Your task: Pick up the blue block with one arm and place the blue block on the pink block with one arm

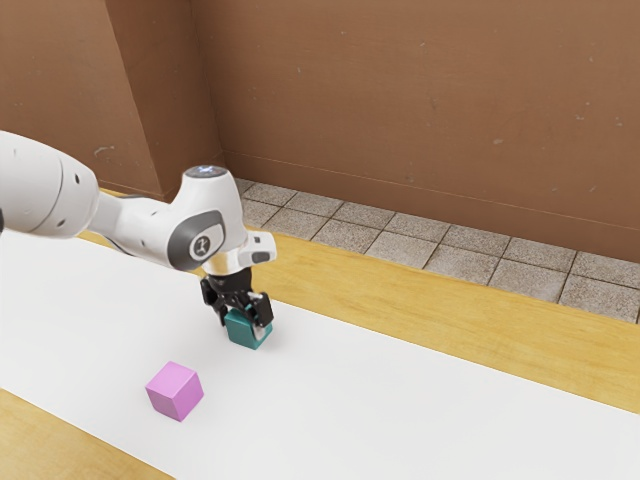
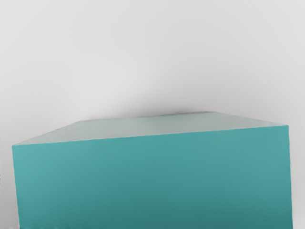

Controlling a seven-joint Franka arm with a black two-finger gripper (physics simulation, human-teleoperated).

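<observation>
End effector (image 1: 246, 318) grips blue block (image 1: 250, 334), pink block (image 1: 174, 390) lying near.

Blue block (image 1: 249, 333), more teal really, is pinched between the jaws. Pink cube (image 1: 174, 390) sits on the tabletop (image 1: 400, 400) nearby, not touching.

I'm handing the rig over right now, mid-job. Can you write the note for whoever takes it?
Hand: down around the top of the blue block. I cannot tell whether it is shut on it.
Blue block: looks to be sitting on the white table, not lifted.
Pink block: free on the table, apart from the blue block, nearer the camera and toward the exterior view's left.
Done: the hand is at the blue block.
Left: confirm the grip, lift, carry to the pink block, set it on top, release.
</observation>
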